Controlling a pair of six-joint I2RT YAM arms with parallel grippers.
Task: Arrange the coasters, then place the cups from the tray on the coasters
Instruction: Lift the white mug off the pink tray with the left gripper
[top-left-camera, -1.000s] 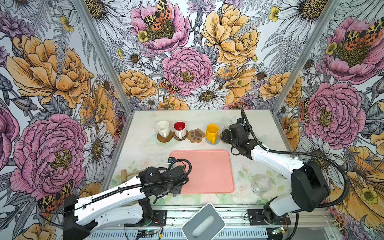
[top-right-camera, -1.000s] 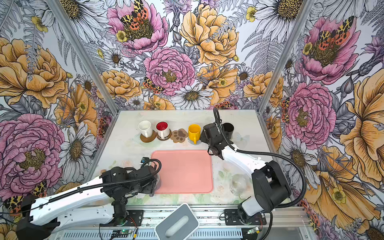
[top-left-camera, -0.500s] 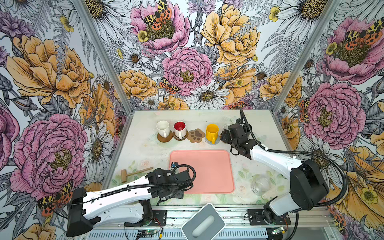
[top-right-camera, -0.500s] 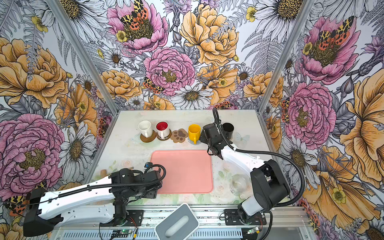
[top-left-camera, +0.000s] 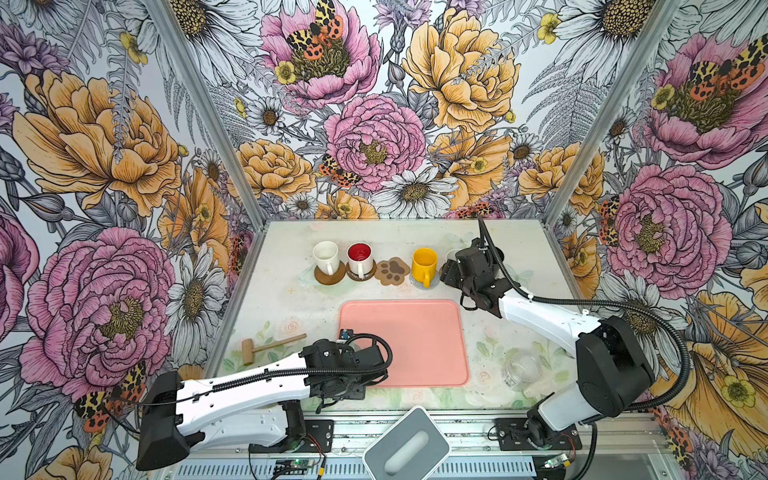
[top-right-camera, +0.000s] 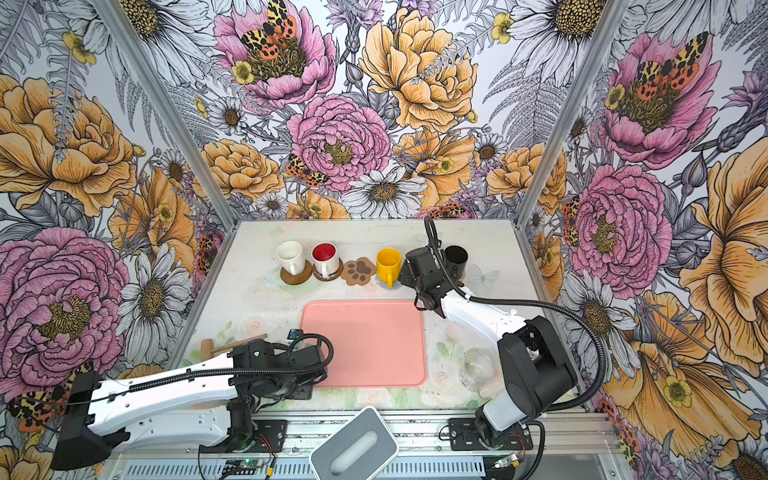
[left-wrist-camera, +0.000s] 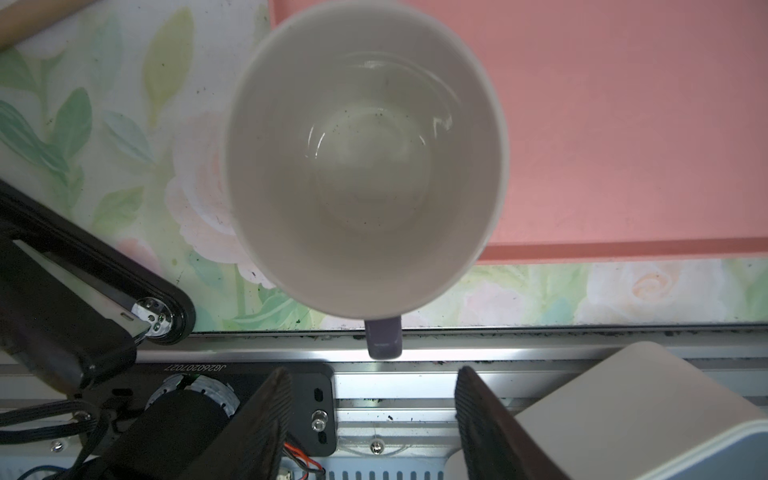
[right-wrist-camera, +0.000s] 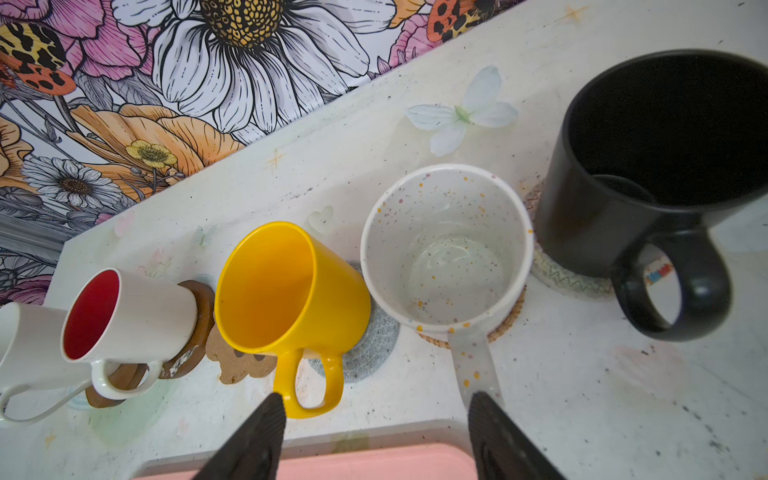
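Note:
A lavender cup (left-wrist-camera: 365, 166) with a white inside stands at the pink tray's (top-left-camera: 415, 332) near-left corner, its handle (left-wrist-camera: 383, 340) just beyond my left gripper (left-wrist-camera: 372, 395), which is open and empty. In both top views that arm hides the cup. Along the back, a white cup (top-left-camera: 326, 257) and a red-lined cup (top-left-camera: 360, 258) stand on brown coasters. The paw-print coaster (top-left-camera: 392, 271) is bare. A yellow cup (top-left-camera: 424, 264) sits on a grey-blue coaster (right-wrist-camera: 370, 345), a speckled cup (right-wrist-camera: 446, 245) on a tan woven one, a black cup (top-right-camera: 456, 259) on a pale one. My right gripper (right-wrist-camera: 380, 432) hangs open by the speckled cup's handle.
A wooden mallet (top-left-camera: 270, 345) lies left of the tray. A clear glass jar (top-left-camera: 521, 370) stands right of it, close to the right arm's base. A grey-white box (top-left-camera: 405, 446) sits on the front rail, close to one left finger (left-wrist-camera: 478, 424).
The left arm has sunk and drawn back toward the near edge at the tray's corner, its jaws narrowing slightly. The right arm has shifted slightly to the left.

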